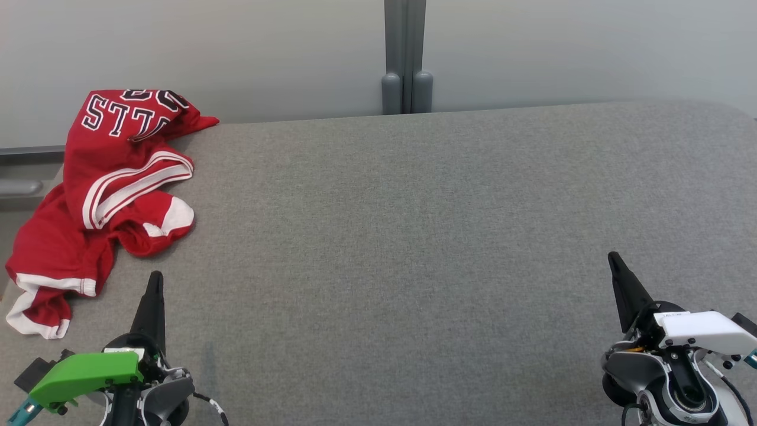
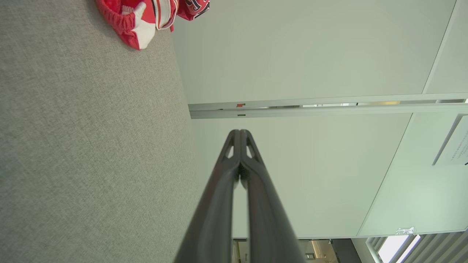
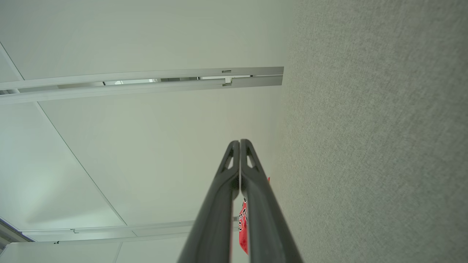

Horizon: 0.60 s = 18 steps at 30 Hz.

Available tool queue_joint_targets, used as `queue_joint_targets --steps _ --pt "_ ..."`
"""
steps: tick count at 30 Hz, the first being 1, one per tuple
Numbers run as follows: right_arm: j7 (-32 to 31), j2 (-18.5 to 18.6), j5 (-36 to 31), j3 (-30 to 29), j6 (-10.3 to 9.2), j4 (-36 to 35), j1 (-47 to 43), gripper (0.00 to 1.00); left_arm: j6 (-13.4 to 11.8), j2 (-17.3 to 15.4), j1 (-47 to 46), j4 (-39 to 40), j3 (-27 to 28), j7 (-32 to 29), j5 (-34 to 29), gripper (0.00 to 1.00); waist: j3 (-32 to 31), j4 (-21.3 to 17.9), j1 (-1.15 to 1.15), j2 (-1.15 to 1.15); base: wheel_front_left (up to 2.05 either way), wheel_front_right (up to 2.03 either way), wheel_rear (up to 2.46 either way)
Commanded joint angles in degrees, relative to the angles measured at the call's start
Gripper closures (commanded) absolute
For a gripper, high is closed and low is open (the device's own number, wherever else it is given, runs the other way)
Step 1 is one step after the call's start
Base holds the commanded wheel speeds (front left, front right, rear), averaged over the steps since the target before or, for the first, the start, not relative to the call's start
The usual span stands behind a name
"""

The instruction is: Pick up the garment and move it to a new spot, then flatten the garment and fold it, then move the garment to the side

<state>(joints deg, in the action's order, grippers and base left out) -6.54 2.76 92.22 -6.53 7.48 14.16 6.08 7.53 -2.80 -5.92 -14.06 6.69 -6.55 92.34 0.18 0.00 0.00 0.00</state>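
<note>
Surface [image 1: 426,248]: broad, covered in grey woven fabric, far right corner rounded, well to the right of the grey post [image 1: 405,59] that stands behind the far edge. One thing lies on it: a red garment [image 1: 112,189] with white trim and black-and-white lettering, crumpled in a heap. It sits well left of the post at the far left corner, its left part seeming to spill past the surface's left edge.

Holding the left gripper [image 1: 156,277] low at seven o'clock, pinched fully closed, aimed at twelve. Holding the right gripper [image 1: 614,258] low at four o'clock, pinched closed too, leaning toward eleven.
</note>
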Motion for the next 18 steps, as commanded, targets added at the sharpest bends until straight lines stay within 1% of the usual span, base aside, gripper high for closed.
queue_joint_targets --steps 1,18 --pt "-0.08 0.23 0.39 -0.05 0.02 -0.26 0.32 1.00 0.16 -0.09 -0.63 0.10 -0.01 -0.12 0.16 1.00 0.00 0.00 0.00 0.00 0.00 0.00 0.00" --pt "-0.08 0.23 0.39 -0.05 0.02 -0.26 0.32 1.00 0.16 -0.09 -0.63 0.10 0.00 -0.12 0.16 1.00 0.00 0.00 0.00 0.00 0.00 0.00 0.00"
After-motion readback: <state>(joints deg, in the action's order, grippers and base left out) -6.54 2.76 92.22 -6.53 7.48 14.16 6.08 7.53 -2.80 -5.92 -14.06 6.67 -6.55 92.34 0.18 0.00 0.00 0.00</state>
